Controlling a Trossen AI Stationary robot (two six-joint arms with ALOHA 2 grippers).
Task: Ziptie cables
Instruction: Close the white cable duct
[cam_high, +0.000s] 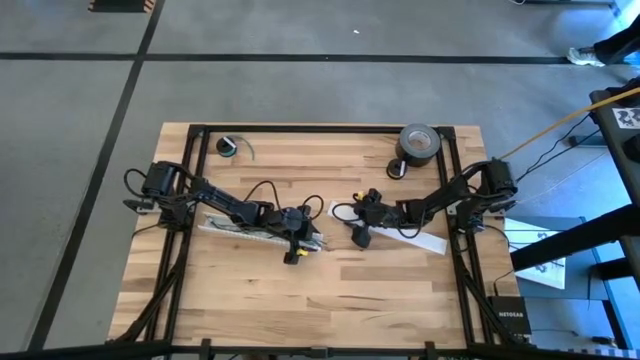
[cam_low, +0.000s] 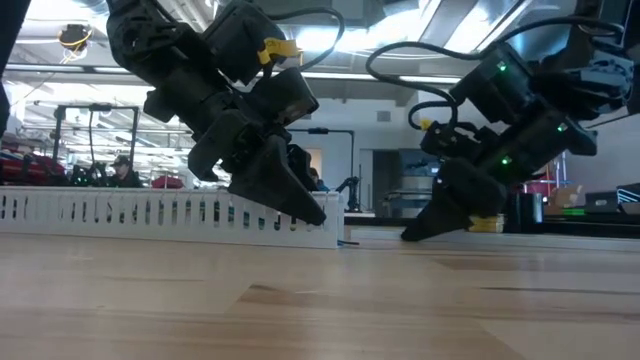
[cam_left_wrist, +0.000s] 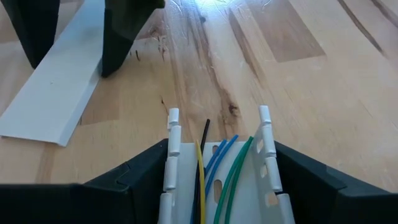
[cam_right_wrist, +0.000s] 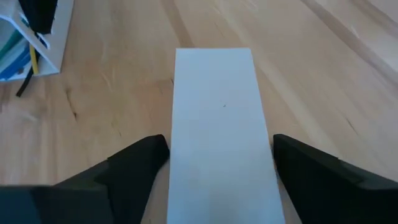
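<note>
Several thin cables, yellow, blue, green, perhaps black, fill a slotted channel.

Butcher-block table with a black frame along its edges. Roll of dark grey tape near the far right corner; a small round black item lies just beside it. Small coil with green wire near the far left corner. White slotted duct lies left of centre, open side up. Flat white cover strip lies right of centre on the wood, apart from the duct. Off the table at right: white paper sheets and a small black box.
</note>
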